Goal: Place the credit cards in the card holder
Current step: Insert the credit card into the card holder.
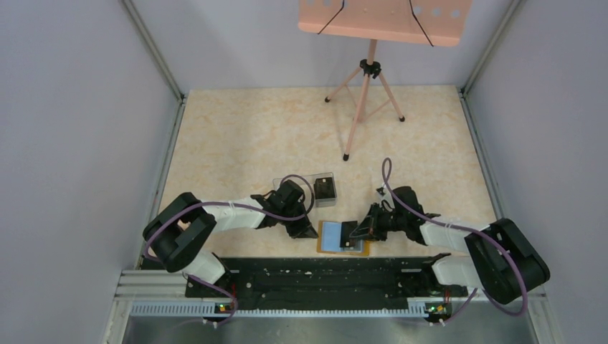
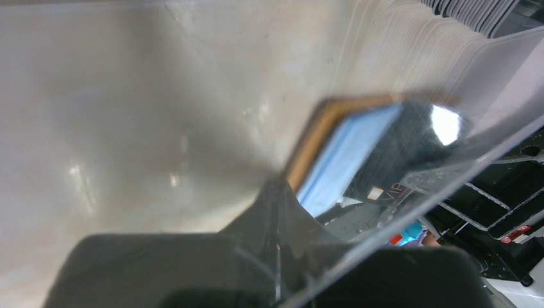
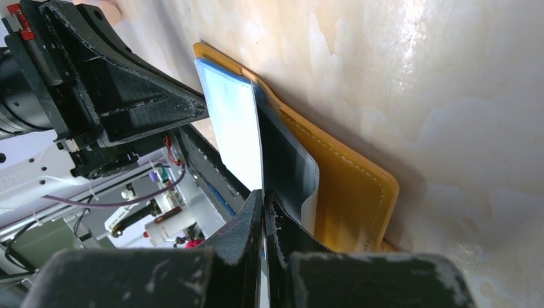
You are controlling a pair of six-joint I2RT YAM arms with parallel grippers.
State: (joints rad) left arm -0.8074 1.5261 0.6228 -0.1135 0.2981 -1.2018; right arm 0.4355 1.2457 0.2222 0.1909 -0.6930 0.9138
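Note:
The orange card holder [image 1: 343, 238] lies open near the table's front edge, its blue inner pocket up. My right gripper [image 1: 361, 229] is shut on a dark credit card [image 3: 282, 160]. The card is tilted over the holder, and its far end reaches into the holder's pocket [image 3: 234, 128] against the orange cover [image 3: 349, 192]. My left gripper [image 1: 305, 231] is just left of the holder. In its wrist view the fingers [image 2: 263, 218] are shut, with a clear plastic sheet [image 2: 449, 154] in front of them. The holder [image 2: 314, 138] and the card [image 2: 385, 186] show through the sheet.
A clear plastic box [image 1: 319, 179] holding a dark card [image 1: 326, 188] sits just behind the left gripper. A pink music stand's tripod [image 1: 366, 107] stands at the back. A black rail [image 1: 323, 276] runs along the near edge. Grey walls close both sides.

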